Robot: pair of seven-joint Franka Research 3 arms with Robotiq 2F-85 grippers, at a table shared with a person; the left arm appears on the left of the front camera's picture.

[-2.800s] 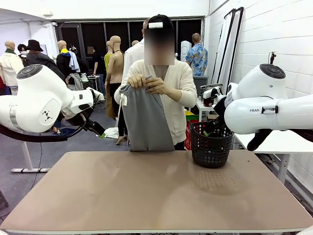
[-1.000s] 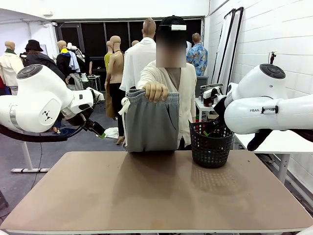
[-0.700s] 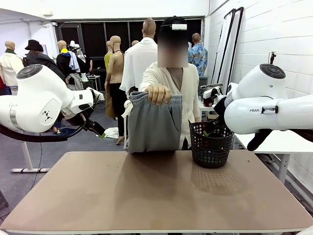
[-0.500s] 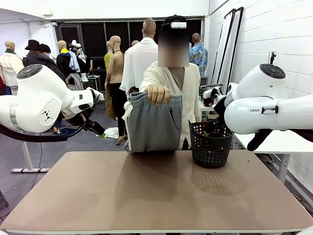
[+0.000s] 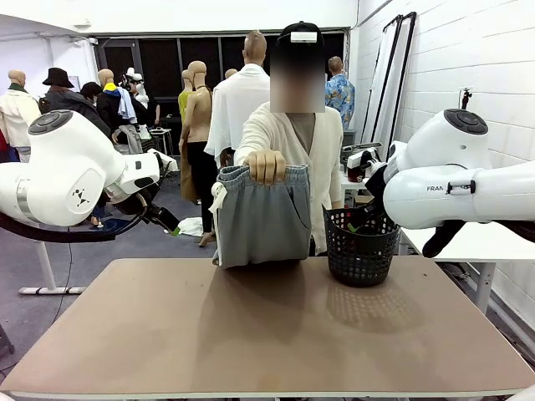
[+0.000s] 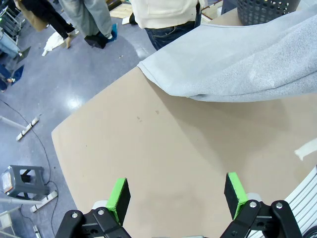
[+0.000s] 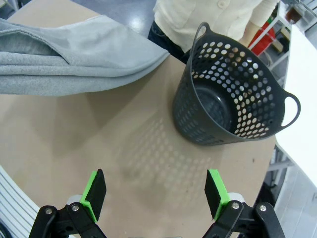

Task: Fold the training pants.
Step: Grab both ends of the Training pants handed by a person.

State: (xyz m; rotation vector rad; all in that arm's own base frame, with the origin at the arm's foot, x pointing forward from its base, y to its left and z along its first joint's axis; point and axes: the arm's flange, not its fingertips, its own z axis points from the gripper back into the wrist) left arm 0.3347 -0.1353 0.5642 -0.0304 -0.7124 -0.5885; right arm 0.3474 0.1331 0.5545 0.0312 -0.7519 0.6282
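Tan and bare, the table (image 5: 267,334) stretched between the robot and the person at its far side. Over its far edge hung the training pants (image 5: 261,217), light grey and doubled over, gripped at the gathered waistband by the person's hand (image 5: 266,165) and held out at chest height. A white drawstring (image 5: 216,199) dangled from the waistband on the robot's left side. The lower end of the cloth reached down to the tabletop near the far edge; I could not tell whether it touched the surface or hung just above it.

Just beside the pants, toward the robot's right, stood a black perforated basket (image 5: 360,246) with two handles, upright on the table and apart from the cloth.

Both arms were held back at the sides, well above the table. The left gripper (image 6: 176,178) had its green-padded fingers spread wide with nothing between them, looking down on bare tabletop with the grey cloth beyond. The right gripper (image 7: 154,173) was likewise released and empty, its fingers apart above the table, with the basket and the hem of the pants ahead of it.
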